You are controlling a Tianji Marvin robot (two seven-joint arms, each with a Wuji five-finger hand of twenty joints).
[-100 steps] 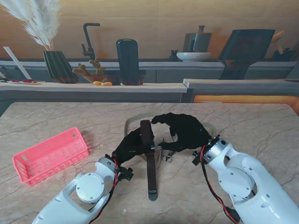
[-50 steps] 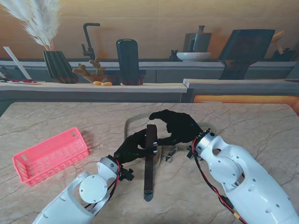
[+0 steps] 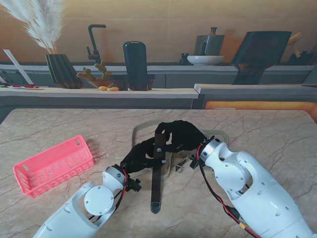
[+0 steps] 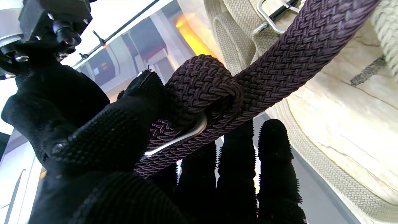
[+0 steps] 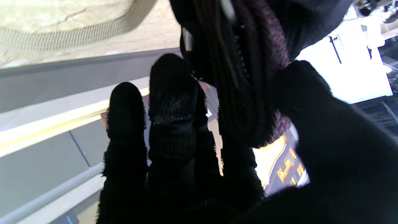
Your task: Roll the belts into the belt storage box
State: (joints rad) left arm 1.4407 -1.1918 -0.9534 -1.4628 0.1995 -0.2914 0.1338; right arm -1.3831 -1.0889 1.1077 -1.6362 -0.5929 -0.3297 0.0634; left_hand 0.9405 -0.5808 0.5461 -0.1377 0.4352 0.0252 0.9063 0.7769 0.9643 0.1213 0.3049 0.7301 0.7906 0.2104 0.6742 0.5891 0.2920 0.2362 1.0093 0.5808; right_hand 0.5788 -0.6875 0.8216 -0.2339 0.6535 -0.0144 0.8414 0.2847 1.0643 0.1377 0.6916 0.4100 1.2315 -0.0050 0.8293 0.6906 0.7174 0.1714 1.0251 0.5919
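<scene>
Marble table (image 3: 277,134): brown belt (image 3: 157,171) (partly rolled) between both robot hands

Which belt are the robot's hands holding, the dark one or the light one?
The dark brown belt. Both the left hand and the right hand grip its rolled end, lifted up. The beige belt lies flat on the table, untouched.

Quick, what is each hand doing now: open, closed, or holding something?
Left hand: closed on the rolled end of the brown belt.
Right hand: closed on the same brown belt.
</scene>
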